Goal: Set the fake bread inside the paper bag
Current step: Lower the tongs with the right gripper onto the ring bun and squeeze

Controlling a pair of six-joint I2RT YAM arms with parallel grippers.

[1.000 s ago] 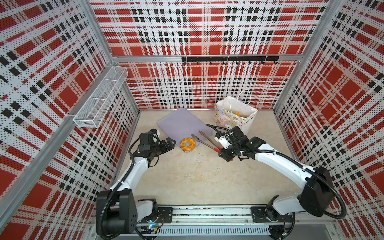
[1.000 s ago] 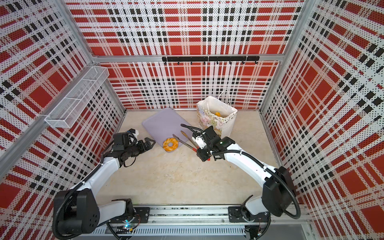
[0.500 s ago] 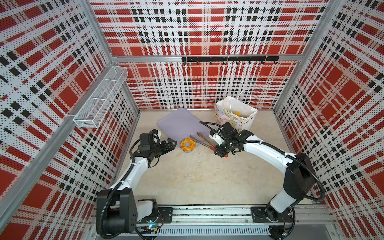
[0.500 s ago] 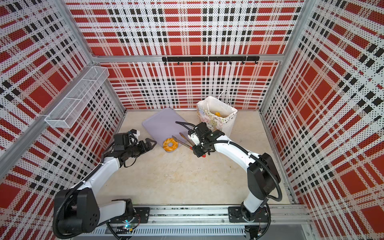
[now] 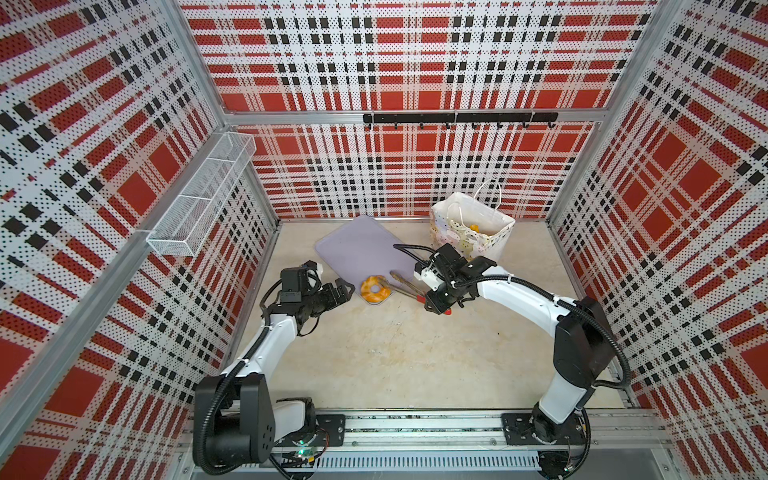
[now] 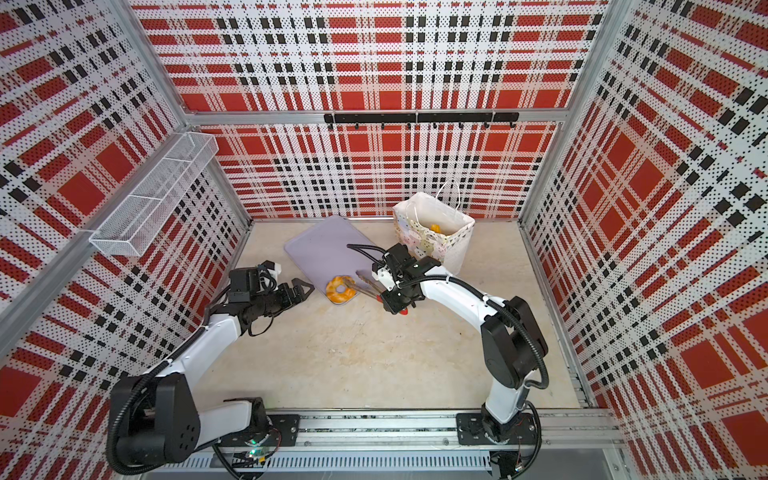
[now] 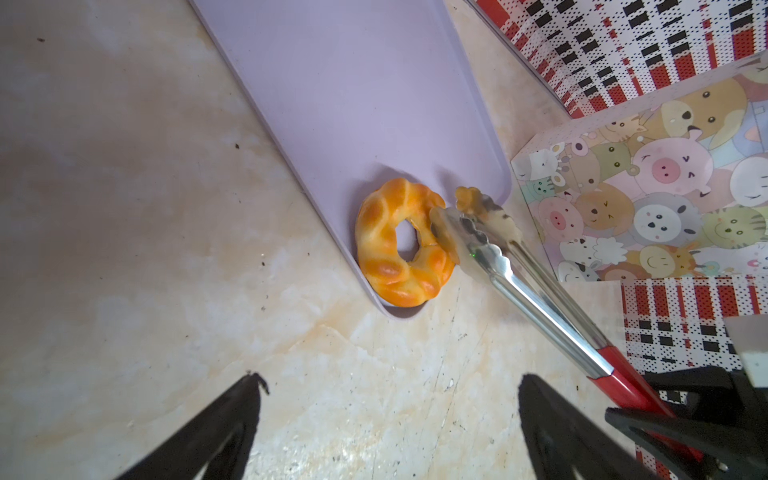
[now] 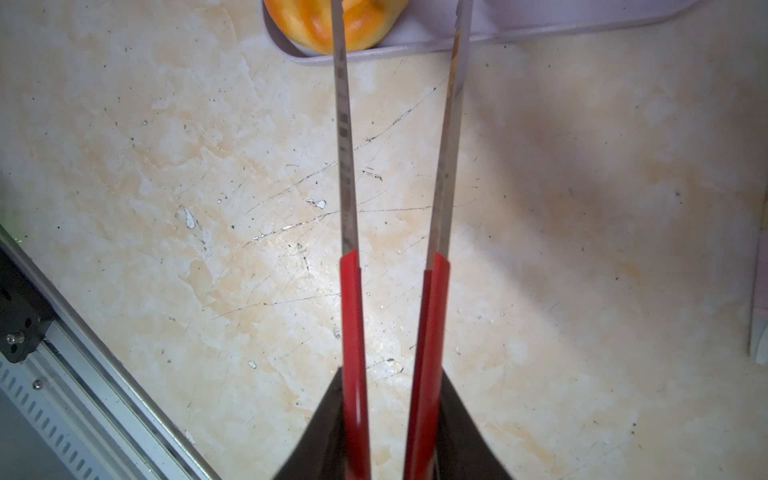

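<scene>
right gripper [image 8: 390, 407] clamps tongs [image 7: 519, 291] touching doughnut [image 7: 374, 232] at tray [image 7: 353, 104] corner; left gripper [image 7: 390, 386] gapes empty. only top views show bread [image 5: 473, 228] inside bag [image 5: 500, 245].

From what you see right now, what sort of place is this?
Likely a robot test cell: plaid perforated panels enclose a tabletop; left arm and right arm mount on a front rail.

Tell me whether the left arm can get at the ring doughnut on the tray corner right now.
Probably yes. The left gripper is open and faces the doughnut across bare table, with nothing between them. The tongs held by the right gripper reach its far side, so the two may crowd each other.
</scene>
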